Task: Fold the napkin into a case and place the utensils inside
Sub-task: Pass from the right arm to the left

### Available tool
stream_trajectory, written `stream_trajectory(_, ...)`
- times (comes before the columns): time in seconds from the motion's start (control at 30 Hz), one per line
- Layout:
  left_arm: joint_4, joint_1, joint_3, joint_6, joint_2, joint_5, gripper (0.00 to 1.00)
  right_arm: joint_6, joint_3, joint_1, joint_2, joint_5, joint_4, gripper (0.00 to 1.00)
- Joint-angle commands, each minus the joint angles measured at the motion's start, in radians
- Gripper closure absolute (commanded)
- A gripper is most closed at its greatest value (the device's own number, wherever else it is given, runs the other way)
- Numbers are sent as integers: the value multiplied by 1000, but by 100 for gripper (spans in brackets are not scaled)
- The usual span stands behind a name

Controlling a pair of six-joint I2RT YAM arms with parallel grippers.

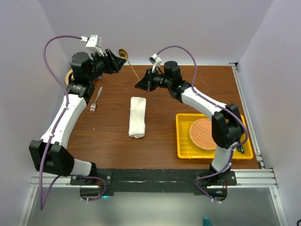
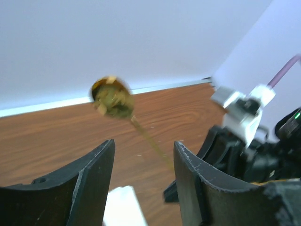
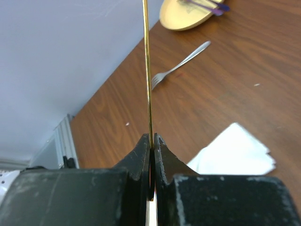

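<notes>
Brown wood table (image 1: 193,69), pale walls. Gold spoon (image 1: 130,66) is in the air over the table's far side. Its thin handle end is pinched in the clenched right gripper (image 1: 141,84), bowl up near the left gripper (image 1: 120,63), whose jaws stand apart, holding nothing. Spoon looks stiff, light, slick; a tip pinch may let it swivel, so mid-handle is safer. Napkin case (image 1: 137,117) lies soft, folded, mid-table. Fork (image 1: 96,100) lies left of it.
</notes>
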Motion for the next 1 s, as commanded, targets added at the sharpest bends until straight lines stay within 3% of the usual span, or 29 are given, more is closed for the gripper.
stream_trajectory(0.0, 125, 3, -10, -251, 24, 78, 43, 30, -86, 57, -87, 69, 159, 100)
stream_trajectory(0.43, 43, 3, -65, -386, 24, -5, 50, -3, -133, 91, -149, 210, 122, 100)
stream_trajectory(0.97, 79, 3, -44, -401, 76, 25, 65, -5, -127, 107, -136, 155, 137, 100)
